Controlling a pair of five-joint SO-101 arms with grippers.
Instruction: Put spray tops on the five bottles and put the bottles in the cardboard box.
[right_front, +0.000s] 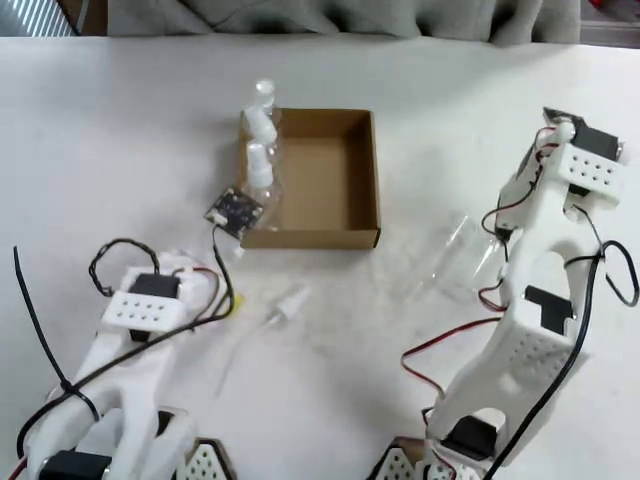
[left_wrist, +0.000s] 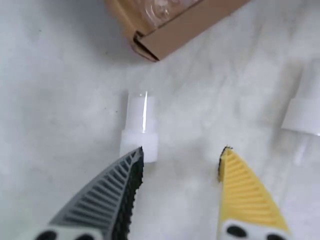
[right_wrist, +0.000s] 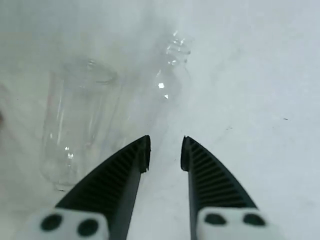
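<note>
— Where is the top (left_wrist: 140, 125) lying?
— It's white and lying on the table (left_wrist: 55, 100), just beside the left gripper (left_wrist: 180, 155), which is gaping wide.
— And the right gripper (right_wrist: 165, 152)?
— It's hovering, narrowly parted and holding nothing, beside a clear bottle (right_wrist: 80, 125).

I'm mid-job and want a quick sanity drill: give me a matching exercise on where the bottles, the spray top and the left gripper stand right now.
Things
1. capped bottles
2. loose spray top
3. uncapped bottles
4. left gripper

Places or states
A. lying on the table ahead of the right gripper
B. open and holding nothing
C. inside the cardboard box
D. lying on the table just outside the box's near wall

Pairs: 1-C, 2-D, 3-A, 4-B
</note>
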